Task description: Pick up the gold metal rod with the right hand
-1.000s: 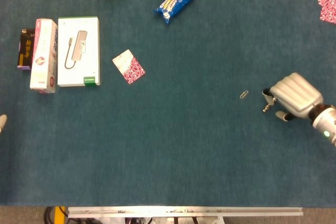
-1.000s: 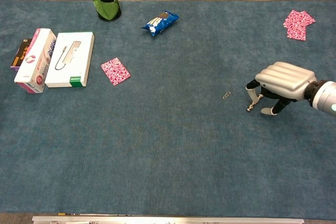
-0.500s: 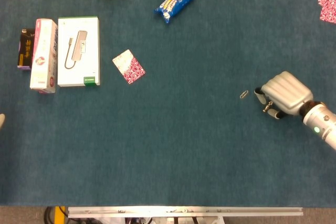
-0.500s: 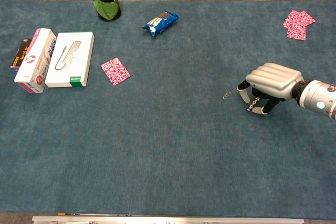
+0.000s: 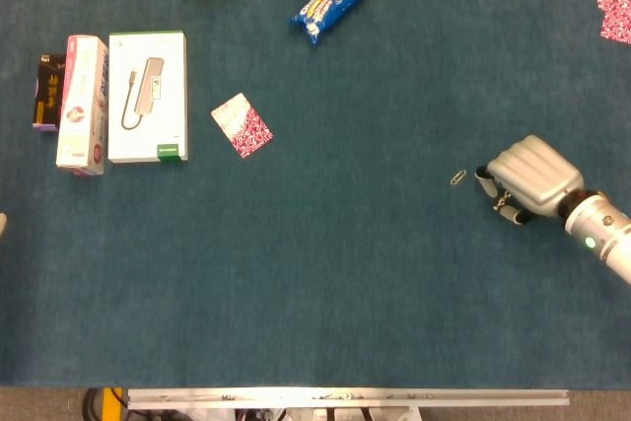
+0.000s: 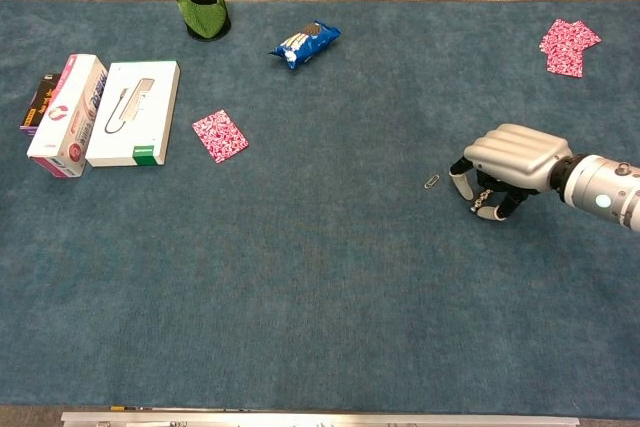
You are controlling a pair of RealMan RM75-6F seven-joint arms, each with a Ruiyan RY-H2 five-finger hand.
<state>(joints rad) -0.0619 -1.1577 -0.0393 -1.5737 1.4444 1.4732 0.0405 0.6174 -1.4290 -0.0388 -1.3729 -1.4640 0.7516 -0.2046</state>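
- My right hand (image 6: 505, 159) hovers palm down near the right edge of the blue table (image 6: 320, 287), fingers curled under.
- The gold metal rod (image 6: 483, 199) sits beneath those fingers, pinched between them, its lower end showing.
- A small paperclip (image 6: 432, 182) lies just left of the hand, apart from it.
- My left hand (image 5: 4, 227) barely shows at the left edge; I cannot tell its pose.

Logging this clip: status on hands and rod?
Right robot hand curled over rod on table. Left robot hand barely in view, state unclear. Paperclip lies beside, apart.
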